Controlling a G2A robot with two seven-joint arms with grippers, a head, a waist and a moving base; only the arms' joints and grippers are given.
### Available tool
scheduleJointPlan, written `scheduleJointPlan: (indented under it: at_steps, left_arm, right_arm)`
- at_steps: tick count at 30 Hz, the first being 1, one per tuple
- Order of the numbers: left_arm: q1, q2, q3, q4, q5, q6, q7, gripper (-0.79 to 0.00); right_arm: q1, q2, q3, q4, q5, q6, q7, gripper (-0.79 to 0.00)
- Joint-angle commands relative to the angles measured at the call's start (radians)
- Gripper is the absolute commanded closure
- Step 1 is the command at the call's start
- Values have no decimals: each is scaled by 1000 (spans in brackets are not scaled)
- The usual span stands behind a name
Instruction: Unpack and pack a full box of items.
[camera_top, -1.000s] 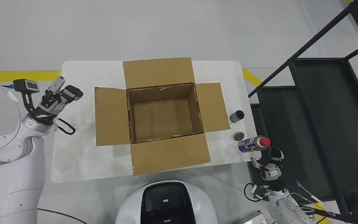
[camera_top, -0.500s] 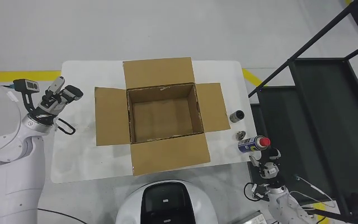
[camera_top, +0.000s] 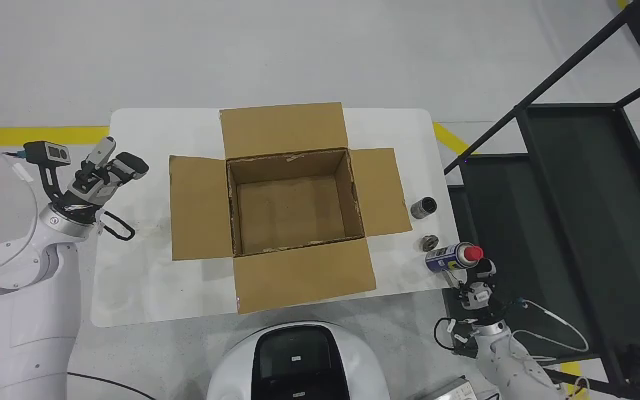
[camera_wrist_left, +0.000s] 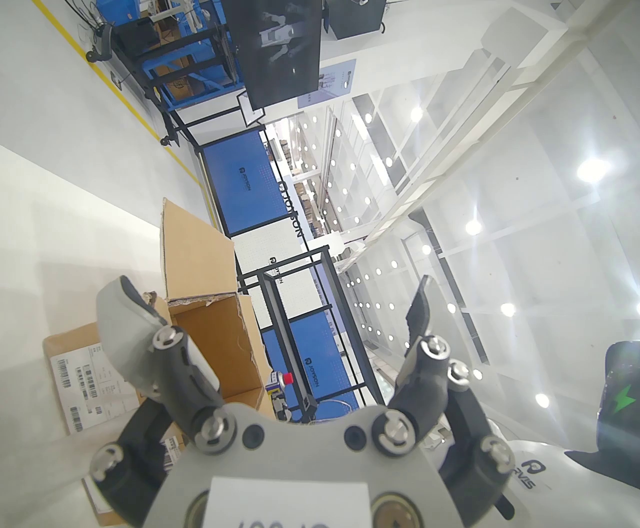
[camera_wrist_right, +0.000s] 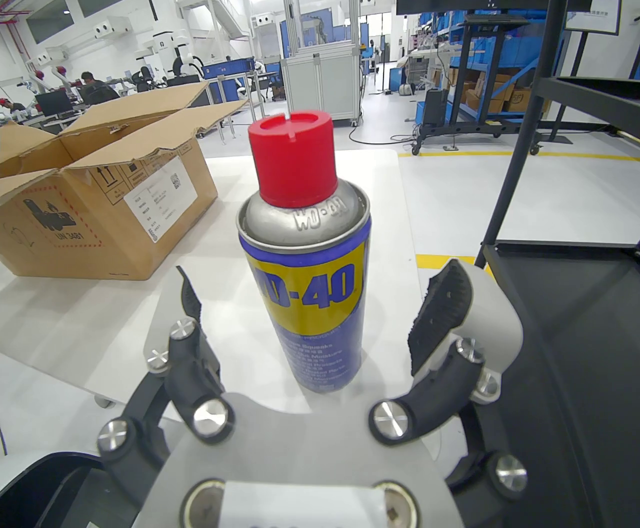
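Our right gripper (camera_wrist_right: 316, 289), fingers apart, flanks the spray can (camera_wrist_right: 305, 240) at the table's (camera_top: 150, 290) right edge; our left gripper (camera_top: 121, 160) gapes at its left edge

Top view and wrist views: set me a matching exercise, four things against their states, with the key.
1 cardboard box
2 spray can
3 left end effector
4 right end effector

A open, facing the can, not touching it
B upright, red cap
C flaps spread open
D open, holding nothing, across the box from the can

Pairs: 1-C, 2-B, 3-D, 4-A
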Motion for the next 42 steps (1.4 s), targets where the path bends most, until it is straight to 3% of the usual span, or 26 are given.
scheduleJointPlan:
  at_steps: [1,23,24,25,26,28,29,30,31,42]
  left_arm:
    - [0,0,0,0,0,0,0,-785]
    - [0,0,0,0,0,0,0,-785]
    - [0,0,0,0,0,0,0,-785]
    - [0,0,0,0,0,0,0,-785]
    - [0,0,0,0,0,0,0,-785]
    - [0,0,0,0,0,0,0,-785]
    - [0,0,0,0,0,0,0,-785]
    - [0,0,0,0,0,0,0,-785]
    - [0,0,0,0,0,0,0,-785]
    - [0,0,0,0,0,0,0,-785]
  right_arm:
    - [11,-5,-6,10,15,-7,7,-785]
    - [134,-35,-43,152,19,-18,18,-785]
    - [138,-36,-43,155,25,-23,23,-733]
    - [142,-36,-43,159,29,-28,28,-573]
    - [145,-37,-43,163,32,-30,30,-526]
    - [150,-38,-42,172,41,-37,37,-237]
    - [152,-37,-41,175,45,-39,39,-172]
    - [153,-37,-40,176,48,-41,42,-31]
    - [154,-37,-39,178,49,-43,43,0]
    - [120,-27,-53,100,21,-32,32,0]
